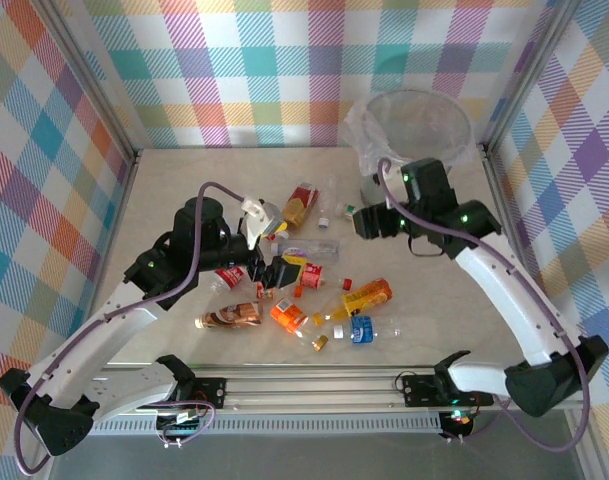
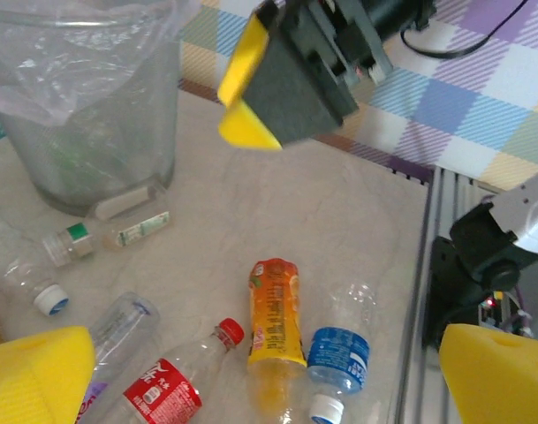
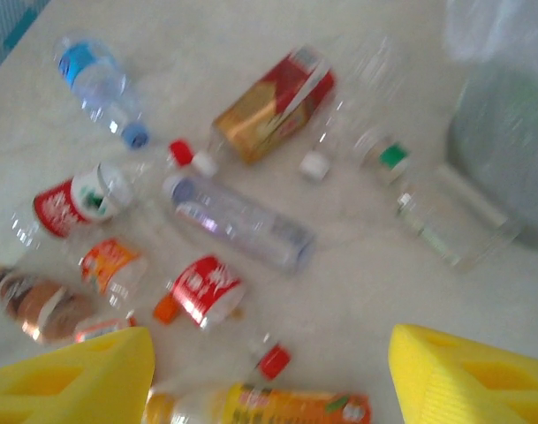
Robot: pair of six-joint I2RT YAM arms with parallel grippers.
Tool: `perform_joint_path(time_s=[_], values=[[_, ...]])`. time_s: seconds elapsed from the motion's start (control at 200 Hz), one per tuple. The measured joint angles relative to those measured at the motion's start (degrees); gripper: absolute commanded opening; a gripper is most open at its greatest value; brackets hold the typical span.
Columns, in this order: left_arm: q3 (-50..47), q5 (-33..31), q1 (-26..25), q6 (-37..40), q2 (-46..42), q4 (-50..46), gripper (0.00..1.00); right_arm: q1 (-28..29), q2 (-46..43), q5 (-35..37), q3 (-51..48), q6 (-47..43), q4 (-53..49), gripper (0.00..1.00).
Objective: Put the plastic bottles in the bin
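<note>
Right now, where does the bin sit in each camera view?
Top external: bin in the upper right.
Left wrist: bin in the upper left corner.
Right wrist: bin at the right edge, blurred.
Shared landmark: the green-capped clear bottle lying by its base.

left arm (image 1: 134,320) reaches forward from its base, wrist pitched down. left gripper (image 1: 272,270) has jaws wide apart, nothing between the pads (image 2: 34,375). right arm (image 1: 504,290) is elbowed inward. right gripper (image 1: 366,222) sits beyond and right of the left gripper, jaws partly apart, empty.
</note>
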Motion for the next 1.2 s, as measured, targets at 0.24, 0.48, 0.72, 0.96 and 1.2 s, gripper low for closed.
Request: perform_joint_path(time_s=[0.24, 0.48, 0.72, 0.96, 1.2], values=[[0.46, 2.08, 0.00, 0.90, 0.00, -0.22, 1.00, 1.60, -8.28, 1.77, -10.54, 8.76, -5.86, 0.71], [0.46, 1.46, 0.00, -0.33, 0.00, -0.11, 1.00, 1.79, -12.17, 3.23, -20.33, 23.37, -10.88, 0.78], [0.46, 0.92, 0.00, -1.92, 0.00, 0.33, 1.00, 3.08, -16.46, 1.60, -27.78, 33.81, -14.32, 0.88], [0.46, 0.94, 0.00, -3.04, 0.02, 1.25, 1.00, 4.79, -20.90, -4.20, -32.00, 40.68, -16.44, 1.00], [0.46, 0.92, 0.00, -3.45, 0.02, 1.81, 1.00, 7.72, -21.90, -7.56, -38.12, 47.87, -14.12, 1.00]])
